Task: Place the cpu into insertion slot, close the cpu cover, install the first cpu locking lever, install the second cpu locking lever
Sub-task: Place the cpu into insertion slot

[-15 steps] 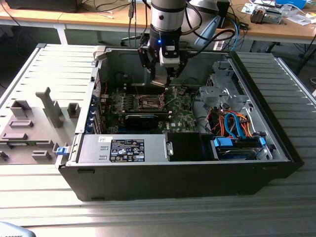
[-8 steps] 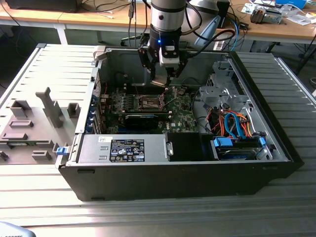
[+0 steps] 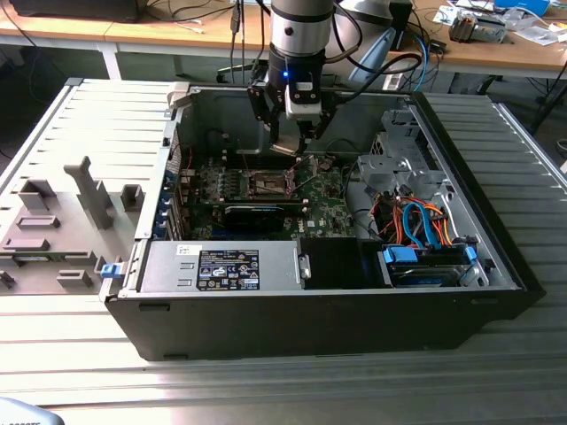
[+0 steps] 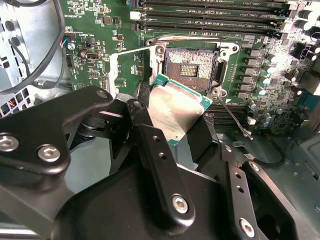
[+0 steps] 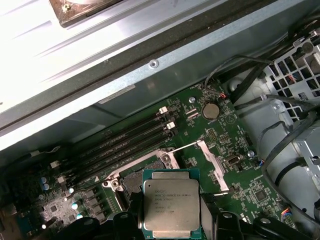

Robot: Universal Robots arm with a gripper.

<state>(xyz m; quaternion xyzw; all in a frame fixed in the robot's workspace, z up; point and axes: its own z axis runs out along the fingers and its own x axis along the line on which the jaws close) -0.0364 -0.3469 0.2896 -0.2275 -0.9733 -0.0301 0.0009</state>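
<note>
Fingers (image 4: 150, 145) grip the cpu (image 4: 177, 107) by opposite edges, tilted close over the open insertion slot (image 4: 192, 67). The slot's contacts show in the second wrist view; in the first wrist view the cpu hides most of it. In the exterior view the gripper (image 3: 295, 149) hangs at the slot's 1 o'clock.

faint print on cpu (image 5: 171, 207), apparently unreadable

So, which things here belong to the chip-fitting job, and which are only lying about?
Job: chip, held in the pincer; open socket; thin locking lever beside it.
Lying about: memory slots; round battery; orange cables; grey power box.
</note>
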